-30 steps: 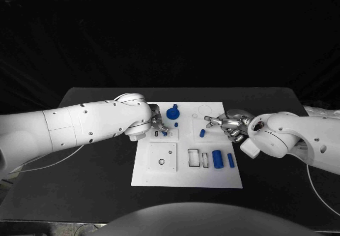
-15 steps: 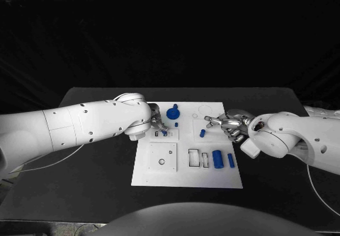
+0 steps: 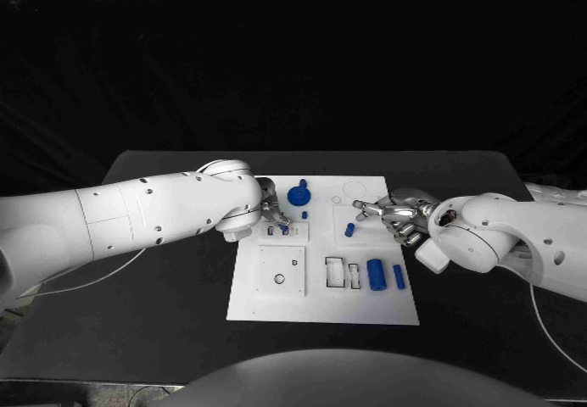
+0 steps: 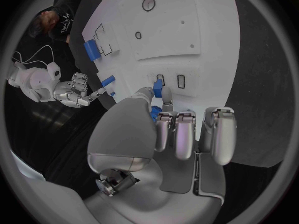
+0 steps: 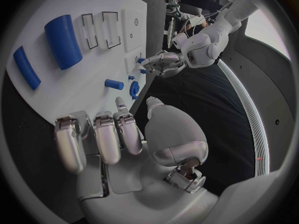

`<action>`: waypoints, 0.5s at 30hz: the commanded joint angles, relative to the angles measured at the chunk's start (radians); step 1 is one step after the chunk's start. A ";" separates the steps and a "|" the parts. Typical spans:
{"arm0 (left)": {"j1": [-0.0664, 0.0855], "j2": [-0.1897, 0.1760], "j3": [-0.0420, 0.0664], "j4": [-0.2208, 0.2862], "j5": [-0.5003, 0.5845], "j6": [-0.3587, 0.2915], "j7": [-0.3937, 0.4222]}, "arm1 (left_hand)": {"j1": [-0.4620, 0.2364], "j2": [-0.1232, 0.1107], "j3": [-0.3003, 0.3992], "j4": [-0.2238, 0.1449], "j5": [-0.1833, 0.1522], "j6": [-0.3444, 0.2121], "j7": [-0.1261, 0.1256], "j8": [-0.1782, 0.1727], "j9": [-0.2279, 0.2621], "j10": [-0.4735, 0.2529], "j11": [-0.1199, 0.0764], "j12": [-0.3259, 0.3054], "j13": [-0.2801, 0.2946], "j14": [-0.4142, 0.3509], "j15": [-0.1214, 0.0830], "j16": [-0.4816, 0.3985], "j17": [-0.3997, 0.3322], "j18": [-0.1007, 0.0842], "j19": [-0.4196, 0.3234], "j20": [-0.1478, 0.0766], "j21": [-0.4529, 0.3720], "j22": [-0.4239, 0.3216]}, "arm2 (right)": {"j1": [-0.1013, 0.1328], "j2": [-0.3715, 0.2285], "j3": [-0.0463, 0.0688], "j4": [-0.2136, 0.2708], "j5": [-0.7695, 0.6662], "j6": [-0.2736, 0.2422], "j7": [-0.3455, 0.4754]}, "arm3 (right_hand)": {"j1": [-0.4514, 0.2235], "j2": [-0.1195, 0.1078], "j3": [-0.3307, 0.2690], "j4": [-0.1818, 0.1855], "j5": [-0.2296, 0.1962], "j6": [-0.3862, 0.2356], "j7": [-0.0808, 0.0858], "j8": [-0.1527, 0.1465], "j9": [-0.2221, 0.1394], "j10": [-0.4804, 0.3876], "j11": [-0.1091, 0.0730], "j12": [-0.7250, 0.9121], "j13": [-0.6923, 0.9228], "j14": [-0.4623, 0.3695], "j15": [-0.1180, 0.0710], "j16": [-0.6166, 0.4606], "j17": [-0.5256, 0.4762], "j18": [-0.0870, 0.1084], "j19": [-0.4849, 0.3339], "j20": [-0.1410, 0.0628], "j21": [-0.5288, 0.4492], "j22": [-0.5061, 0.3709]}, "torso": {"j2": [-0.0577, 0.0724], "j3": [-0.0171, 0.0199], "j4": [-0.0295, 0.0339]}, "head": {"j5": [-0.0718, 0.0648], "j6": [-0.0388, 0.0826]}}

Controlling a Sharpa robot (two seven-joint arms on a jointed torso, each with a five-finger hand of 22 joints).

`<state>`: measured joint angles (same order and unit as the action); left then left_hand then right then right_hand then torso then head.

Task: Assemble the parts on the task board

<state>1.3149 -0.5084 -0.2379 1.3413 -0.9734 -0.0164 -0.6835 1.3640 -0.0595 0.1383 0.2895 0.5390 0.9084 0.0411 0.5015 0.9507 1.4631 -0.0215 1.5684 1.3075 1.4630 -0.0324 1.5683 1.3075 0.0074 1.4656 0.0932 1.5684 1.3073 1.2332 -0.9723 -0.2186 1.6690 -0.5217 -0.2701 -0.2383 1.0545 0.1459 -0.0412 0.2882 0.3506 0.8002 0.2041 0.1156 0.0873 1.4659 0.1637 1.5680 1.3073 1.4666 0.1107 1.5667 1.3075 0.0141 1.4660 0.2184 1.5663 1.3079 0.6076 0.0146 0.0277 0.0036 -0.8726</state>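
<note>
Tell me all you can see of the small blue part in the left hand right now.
The blue part is a short, smooth, plastic-looking peg, pinched at the fingertips of the left hand. It hangs over the task board, right by two small dark-outlined slots. Whether its tip touches the board cannot be told. In the head view it shows just below the fingertips.

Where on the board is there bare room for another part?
Free: the near strip of the task board, below the square plate and large blue cylinder. Crowded: the far half, between left hand and right hand.
</note>
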 commanded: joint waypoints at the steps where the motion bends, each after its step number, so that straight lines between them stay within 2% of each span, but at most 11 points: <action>1: 0.000 0.004 0.000 -0.001 0.002 0.018 0.012 | 0.008 0.006 0.006 0.000 0.005 0.008 -0.015 0.001 0.001 0.108 -0.006 0.002 0.263 0.108 -0.006 0.003 0.263 -0.007 0.105 -0.008 0.002 0.263 | -0.001 0.002 0.000 0.001 -0.001 0.013 0.007 | 0.008 0.000 -0.008 0.000 0.005 -0.007 0.033 0.005 0.001 0.105 0.006 0.003 0.264 0.104 0.005 0.004 0.263 -0.014 0.105 0.004 0.004 0.263 | 0.000 -0.0001 0.0000 | -0.001 0.000; 15: 0.000 0.005 0.000 -0.004 0.003 0.029 0.011 | 0.007 0.005 0.007 0.001 0.005 0.007 -0.014 0.000 0.000 0.108 -0.006 0.002 0.263 0.108 -0.006 0.003 0.263 -0.007 0.105 -0.008 0.002 0.263 | -0.001 0.002 0.000 0.000 -0.001 0.013 0.007 | 0.008 0.000 -0.008 0.000 0.005 -0.007 0.033 0.005 0.001 0.105 0.006 0.003 0.264 0.104 0.005 0.004 0.263 -0.014 0.105 0.004 0.004 0.263 | 0.000 0.0000 0.0005 | -0.002 0.000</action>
<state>1.3148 -0.5050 -0.2379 1.3362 -0.9734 -0.0065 -0.6814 1.3657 -0.0578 0.1380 0.2898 0.5370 0.9099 0.0426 0.5005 0.9492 1.4632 -0.0215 1.5684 1.3074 1.4630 -0.0324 1.5682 1.3075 0.0076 1.4656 0.0932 1.5684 1.3073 1.2332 -0.9709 -0.2186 1.6686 -0.5215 -0.2701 -0.2380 1.0545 0.1459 -0.0412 0.2882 0.3506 0.8002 0.2040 0.1156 0.0873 1.4659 0.1637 1.5680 1.3073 1.4666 0.1107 1.5667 1.3074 0.0142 1.4661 0.2184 1.5663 1.3077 0.6074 0.0145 0.0280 0.0014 -0.8726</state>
